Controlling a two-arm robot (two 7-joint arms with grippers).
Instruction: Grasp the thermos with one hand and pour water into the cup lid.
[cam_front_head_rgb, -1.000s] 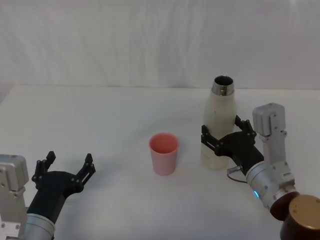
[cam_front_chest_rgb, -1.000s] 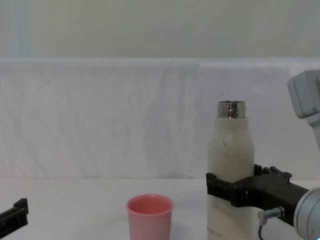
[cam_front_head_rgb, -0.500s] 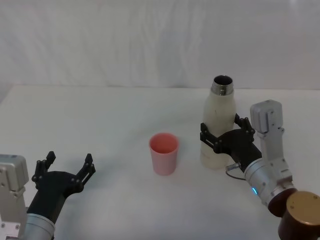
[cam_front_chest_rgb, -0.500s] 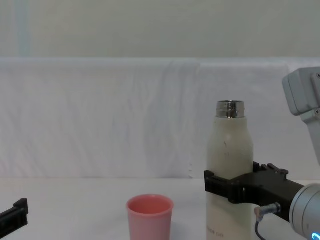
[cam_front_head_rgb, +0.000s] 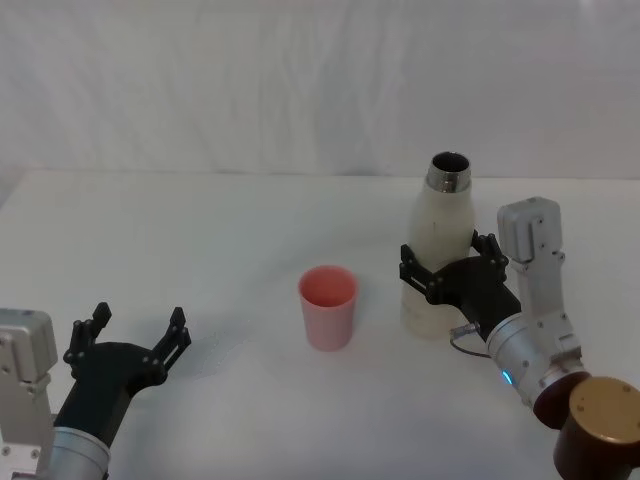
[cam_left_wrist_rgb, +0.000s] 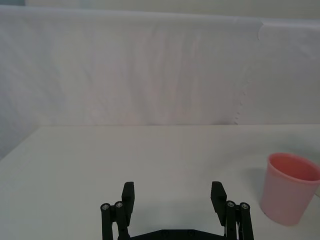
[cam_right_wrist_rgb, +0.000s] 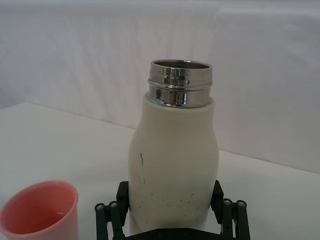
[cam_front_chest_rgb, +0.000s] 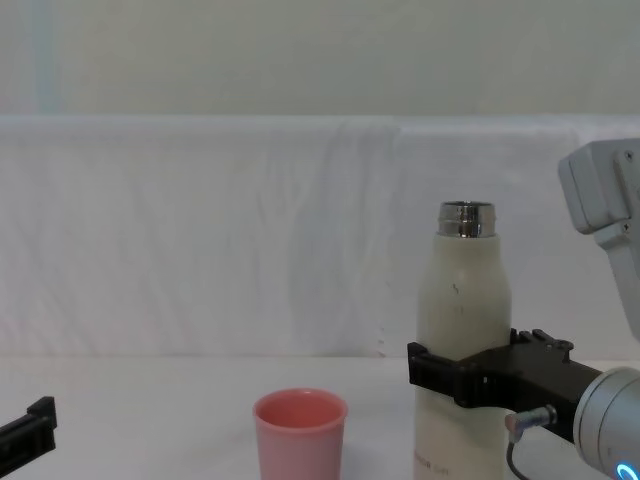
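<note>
Right pincer (cam_front_chest_rgb: 440, 368) open round upright thermos (cam_front_chest_rgb: 462, 300); cup lid (cam_front_chest_rgb: 299, 434) beside it, apart, on table (cam_front_chest_rgb: 150, 420).

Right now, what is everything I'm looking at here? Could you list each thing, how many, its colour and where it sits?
thermos: one, cream-white with an open steel neck, upright on the table's right side, to the right of the cup.
cup lid: one, pink, upright near the middle of the table, apart from the thermos.
table: one, white, under everything.
backdrop cloth: one, white, behind the table.
round brown part: one, brown with a tan top, at the lower right of the head view; I cannot tell what it is.
right gripper: one, black, fingers on either side of the thermos body.
left gripper: one, black, open, parked low on the left, holding nothing.
</note>
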